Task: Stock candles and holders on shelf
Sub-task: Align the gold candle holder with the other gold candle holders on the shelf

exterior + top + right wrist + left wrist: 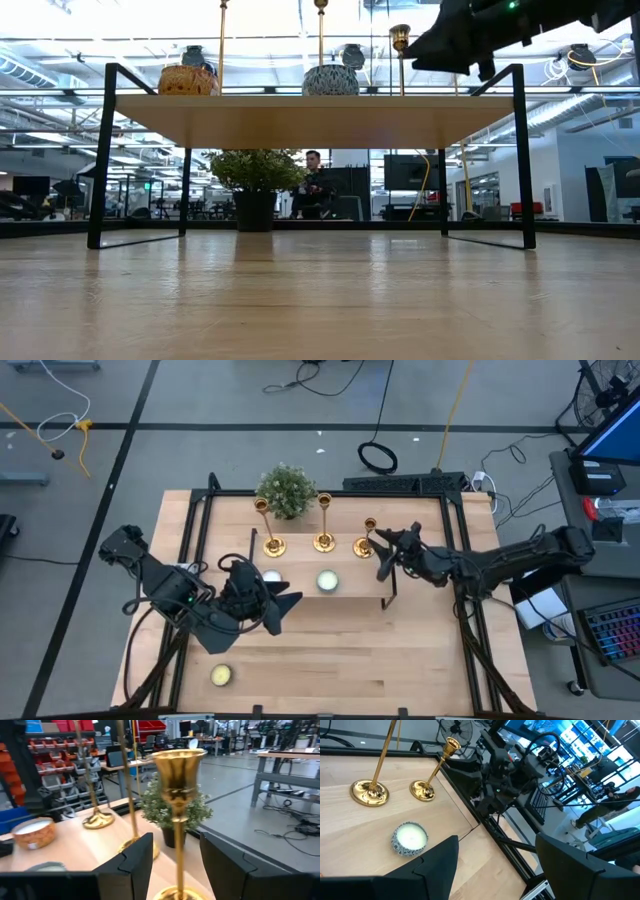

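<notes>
Behind the wooden table (400,660) sits a person (313,185); right hand (379,553) and left hand (280,607) both spread.

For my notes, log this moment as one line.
right gripper: open around rightmost candlestick | left gripper: open, by shelf | yellowish candle: on table

Shelf (350,592) rear blocked by three holders (323,543) and plant (286,490); front edge right of candles (326,582) clear.

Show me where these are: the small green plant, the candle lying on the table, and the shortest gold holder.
Small green plant (286,491), high view, middle of foliage.
Candle on the table (221,675), high view, top face.
Shortest gold holder (179,767), right wrist view, cup.
</notes>
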Tool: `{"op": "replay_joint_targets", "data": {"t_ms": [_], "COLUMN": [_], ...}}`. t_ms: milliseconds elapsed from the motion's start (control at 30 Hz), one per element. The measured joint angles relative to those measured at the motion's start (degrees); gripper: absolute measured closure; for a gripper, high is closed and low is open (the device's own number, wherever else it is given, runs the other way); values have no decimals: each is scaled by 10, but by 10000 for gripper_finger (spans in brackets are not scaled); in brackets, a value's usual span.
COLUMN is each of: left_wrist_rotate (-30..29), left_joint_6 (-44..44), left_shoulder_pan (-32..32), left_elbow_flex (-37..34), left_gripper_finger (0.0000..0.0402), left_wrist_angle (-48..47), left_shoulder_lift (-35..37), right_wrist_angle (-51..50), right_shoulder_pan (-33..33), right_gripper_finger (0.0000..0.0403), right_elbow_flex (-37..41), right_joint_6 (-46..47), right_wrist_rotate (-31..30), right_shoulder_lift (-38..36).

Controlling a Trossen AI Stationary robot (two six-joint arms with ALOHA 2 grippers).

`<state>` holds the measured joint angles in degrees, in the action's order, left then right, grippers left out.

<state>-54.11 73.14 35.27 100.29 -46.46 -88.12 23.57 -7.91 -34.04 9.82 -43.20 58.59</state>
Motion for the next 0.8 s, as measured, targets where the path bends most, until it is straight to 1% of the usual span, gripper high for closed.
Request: {"op": "replay_joint_targets", "data": {"t_ms": [267,467,533,633,767,800], "left_wrist_rotate": [0,0,0,1,1,1], "left_joint_6": [1,0,-1,-4,-8,-8], "left_shoulder_pan": [0,1,1,1,1,1], "left_elbow_flex": [0,0,0,0,0,0], "left_gripper_finger": [133,133,133,133,133,133], "left_wrist_angle": [0,0,0,0,0,0], "left_shoulder_lift": [0,0,0,0,0,0], "right_wrist_angle": [-16,-21,-24,-24,-25,-24], "right_shoulder_pan": [-38,-49,-45,-39,-33,-30], "right_gripper_finger": [245,262,276,309,372,386], "right_elbow_flex": [0,0,0,0,0,0], "right_joint_6": [19,45,45,45,45,45], "right_wrist_rotate": [15,30,30,30,32,41], "right_shoulder_lift": [0,0,0,0,1,2]}}
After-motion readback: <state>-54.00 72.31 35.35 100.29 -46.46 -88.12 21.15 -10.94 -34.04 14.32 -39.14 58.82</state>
